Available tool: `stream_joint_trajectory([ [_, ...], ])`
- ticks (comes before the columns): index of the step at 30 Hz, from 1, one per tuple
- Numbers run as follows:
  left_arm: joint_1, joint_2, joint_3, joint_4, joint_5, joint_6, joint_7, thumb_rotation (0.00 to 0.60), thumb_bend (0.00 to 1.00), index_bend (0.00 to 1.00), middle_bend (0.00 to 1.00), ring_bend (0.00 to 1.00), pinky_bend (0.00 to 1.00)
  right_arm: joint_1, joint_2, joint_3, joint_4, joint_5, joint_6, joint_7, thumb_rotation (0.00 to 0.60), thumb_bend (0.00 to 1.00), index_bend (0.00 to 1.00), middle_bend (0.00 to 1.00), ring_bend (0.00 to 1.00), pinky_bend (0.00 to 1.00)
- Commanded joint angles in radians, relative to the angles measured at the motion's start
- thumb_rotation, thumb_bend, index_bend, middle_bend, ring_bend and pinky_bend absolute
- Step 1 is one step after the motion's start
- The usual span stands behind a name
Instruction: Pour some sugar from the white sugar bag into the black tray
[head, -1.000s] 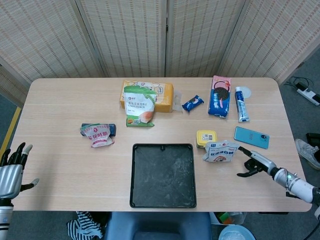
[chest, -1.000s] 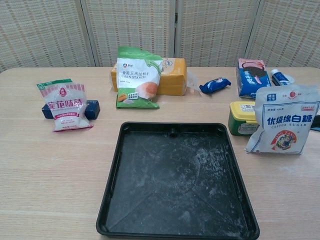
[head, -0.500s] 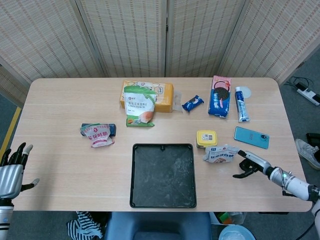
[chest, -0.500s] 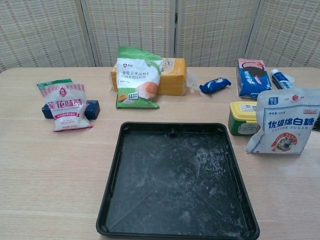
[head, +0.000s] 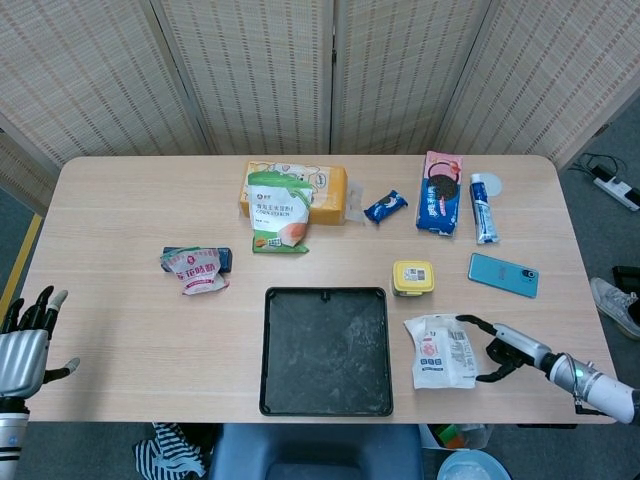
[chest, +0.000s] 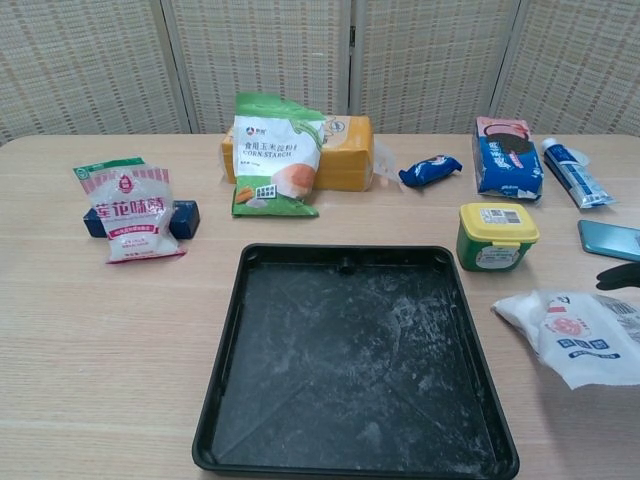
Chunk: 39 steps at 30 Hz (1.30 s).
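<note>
One white sugar bag (head: 443, 351) flat beside one black tray (head: 325, 350); right hand (head: 505, 352) just right, fingers spread, empty; left hand (head: 24, 345) splayed, idle.

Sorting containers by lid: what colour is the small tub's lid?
Yellow; the small tub shows best in the chest view.

Left robot hand (head: 22, 345): silver palm, black fingers w/ pale tips; right robot hand (head: 512, 352): black fingers, silver-white wrist.
</note>
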Motion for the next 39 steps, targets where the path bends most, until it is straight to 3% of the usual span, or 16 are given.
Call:
stream_joint_trajectory([
  [1,0.000,0.000,0.001,-0.001,0.000,0.000,0.000,0.600,0.17,0.00,0.00,0.19,0.00,-0.009,0.060,0.006,-0.092,0.020,0.000,-0.147,0.600,0.19,0.00,0.00,0.83,1.00],
  [6,0.003,0.002,0.000,-0.004,0.004,0.007,-0.005,0.600,0.17,0.00,0.00,0.20,0.00,-0.019,0.145,-0.003,-0.252,0.032,-0.035,-0.398,0.600,0.19,0.00,0.00,0.81,1.00],
  [9,0.003,0.001,0.002,-0.005,0.006,0.007,-0.005,0.600,0.17,0.00,0.00,0.20,0.00,-0.059,0.187,0.038,-0.337,0.092,-0.025,-0.609,0.600,0.19,0.00,0.00,0.78,1.00],
  [12,0.004,0.000,0.003,-0.006,0.009,0.010,-0.003,0.600,0.17,0.00,0.00,0.20,0.00,-0.098,0.211,0.079,-0.386,0.146,-0.008,-0.814,0.600,0.19,0.00,0.00,0.65,0.91],
  [15,0.004,0.000,0.003,-0.007,0.009,0.012,-0.004,0.600,0.17,0.00,0.00,0.20,0.00,-0.144,0.215,0.127,-0.411,0.206,0.016,-1.031,0.600,0.19,0.00,0.00,0.38,0.63],
  [18,0.004,-0.001,0.001,-0.006,0.005,0.011,-0.002,0.600,0.17,0.00,0.00,0.20,0.00,-0.197,0.156,0.196,-0.353,0.256,0.087,-1.227,0.600,0.19,0.00,0.00,0.16,0.35],
  [19,0.003,-0.001,0.001,-0.006,0.004,0.010,0.000,0.600,0.17,0.00,0.00,0.20,0.00,-0.210,0.123,0.220,-0.314,0.262,0.116,-1.272,0.600,0.19,0.00,0.00,0.11,0.28],
  [21,0.003,-0.003,0.002,-0.006,0.003,0.008,0.005,0.600,0.17,0.00,0.00,0.20,0.00,-0.218,0.075,0.244,-0.252,0.260,0.144,-1.286,0.600,0.19,0.00,0.00,0.09,0.25],
  [24,0.003,-0.004,0.001,-0.007,-0.002,0.007,0.011,0.600,0.17,0.00,0.00,0.20,0.00,-0.212,0.008,0.263,-0.148,0.244,0.152,-1.268,0.600,0.19,0.00,0.00,0.11,0.25],
  [26,0.003,-0.004,-0.001,-0.007,-0.007,0.005,0.012,0.600,0.17,0.00,0.00,0.20,0.00,-0.205,-0.038,0.269,-0.079,0.223,0.163,-1.271,0.600,0.19,0.00,0.00,0.22,0.33],
  [29,0.002,-0.004,-0.003,-0.007,-0.014,0.003,0.012,0.600,0.17,0.00,0.00,0.20,0.00,-0.196,-0.097,0.271,0.014,0.178,0.208,-1.298,0.600,0.19,0.00,0.00,0.53,0.58],
  [31,0.003,-0.003,-0.003,-0.008,-0.014,0.004,0.010,0.600,0.17,0.00,0.00,0.21,0.00,-0.193,-0.133,0.271,0.076,0.147,0.248,-1.331,0.600,0.19,0.00,0.00,0.65,0.69],
  [39,0.007,0.000,0.001,-0.012,-0.006,0.010,0.004,0.600,0.17,0.00,0.00,0.21,0.00,-0.198,-0.177,0.245,0.181,0.089,0.305,-1.372,0.600,0.19,0.00,0.00,0.68,0.74],
])
